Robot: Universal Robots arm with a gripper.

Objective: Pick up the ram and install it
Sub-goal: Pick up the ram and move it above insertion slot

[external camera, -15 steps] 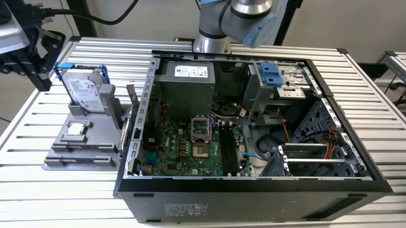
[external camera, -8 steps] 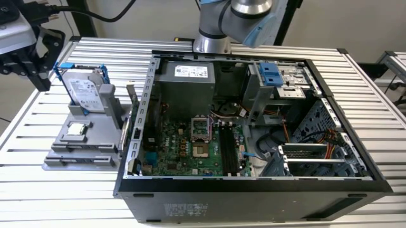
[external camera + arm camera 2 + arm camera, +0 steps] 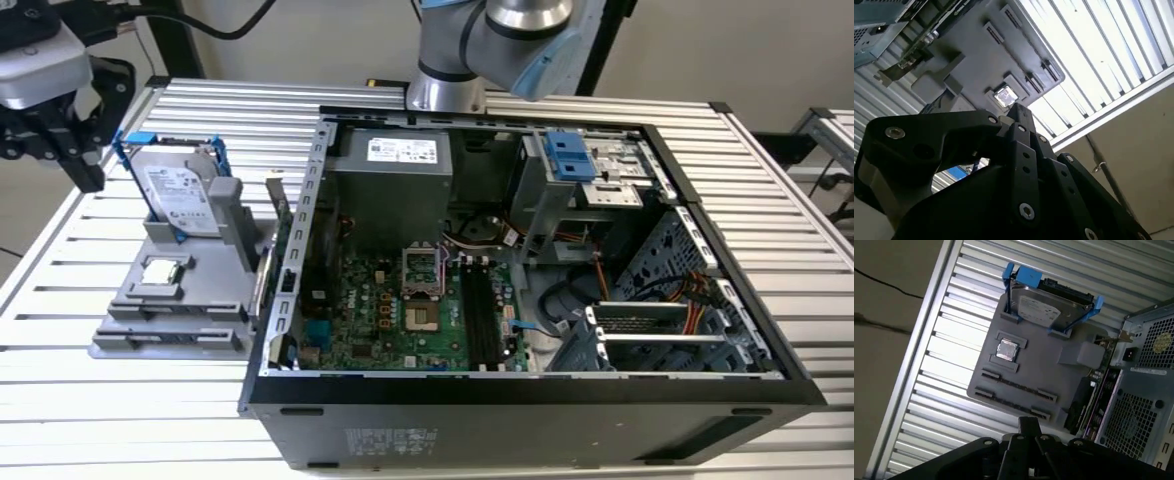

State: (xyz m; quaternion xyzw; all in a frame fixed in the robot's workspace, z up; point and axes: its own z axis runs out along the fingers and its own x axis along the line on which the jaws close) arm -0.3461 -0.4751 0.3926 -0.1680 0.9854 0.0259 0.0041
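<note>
Claw (image 3: pixel 1029 425) hangs pressed together and empty over the tabletop (image 3: pixel 949 340), short of the tray (image 3: pixel 1054 375). Beyond the chip (image 3: pixel 1006 350) and drive (image 3: pixel 1046 310), the ram (image 3: pixel 276 197) seems to be the thin sticks standing on edge in the two long holders at the tray's front; I cannot be sure. Risk: 1 descent with the claw unspread would strike its edge.

A grey holder (image 3: pixel 167 335) is resting on the slatted bench (image 3: pixel 120 420), toward its edge at the exterior view's left. A blue-framed hard drive (image 3: pixel 180 190) is standing upright in it, with a square processor chip (image 3: pixel 162 270) lying flat nearby. An open computer case (image 3: pixel 534 405) is sitting alongside, its motherboard (image 3: pixel 380 310) exposed.
</note>
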